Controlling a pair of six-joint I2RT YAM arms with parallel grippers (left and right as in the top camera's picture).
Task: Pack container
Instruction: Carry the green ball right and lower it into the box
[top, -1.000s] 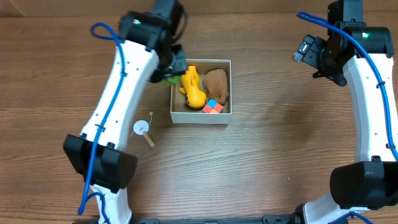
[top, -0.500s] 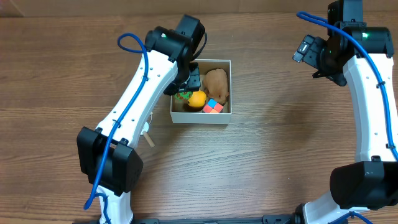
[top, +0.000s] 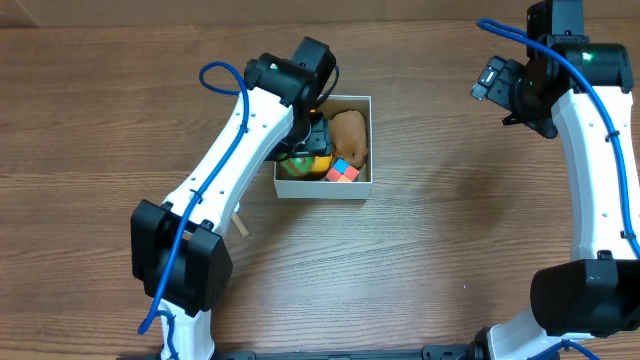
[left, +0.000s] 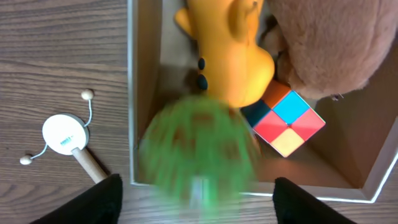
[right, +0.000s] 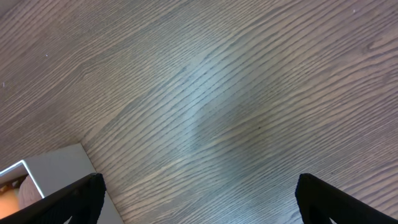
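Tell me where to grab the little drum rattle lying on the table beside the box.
Take the drum rattle by its wooden handle, from straight above, pinching across the stick. It lies flat; the disc looks too thin to pinch, and the beaded strings are loose.

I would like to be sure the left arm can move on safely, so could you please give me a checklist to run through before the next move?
1. Left gripper open: ok, fingers wide apart.
2. Green toy fully inside the container: cannot tell, it is blurred and overlaps the near wall.
3. Yellow toy, plush and cube inside the container: ok.
4. Right gripper open and away from the container: ok, it hangs over bare table.
5. Everything packed: not ok, the drum toy lies on the table outside the container.
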